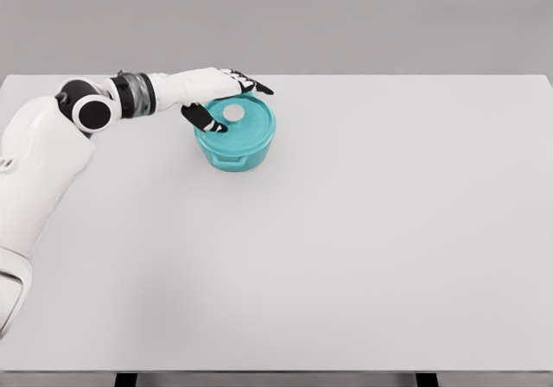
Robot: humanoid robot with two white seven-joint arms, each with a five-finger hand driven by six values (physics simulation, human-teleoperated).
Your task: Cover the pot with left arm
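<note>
From the head view, a round teal pot (235, 148) is seen on the flat white table (363, 249), toward the back and left of the middle; a round teal lid with a pale grey knob in its centre (239, 121) is seen on top of the pot, and it looks nearly flat on the rim; whether it is fully seated cannot be told. The left hand (216, 93) is reached in from the left and is held over the far left edge of the lid; the long fingers (251, 84) are stretched out past the lid's back edge, and the thumb (206, 119) is bent down onto the lid's left side; nothing seems to be pinched, so the hand is judged to be loosely spread, only touching the lid. The right arm is not seen.

Trouble could be caused here; if the hand is pulled away sideways, the lid could be dragged off the rim by the thumb; if the lid is pushed down on one side only, it could be tipped; the light pot could also be slid along the smooth table.
</note>
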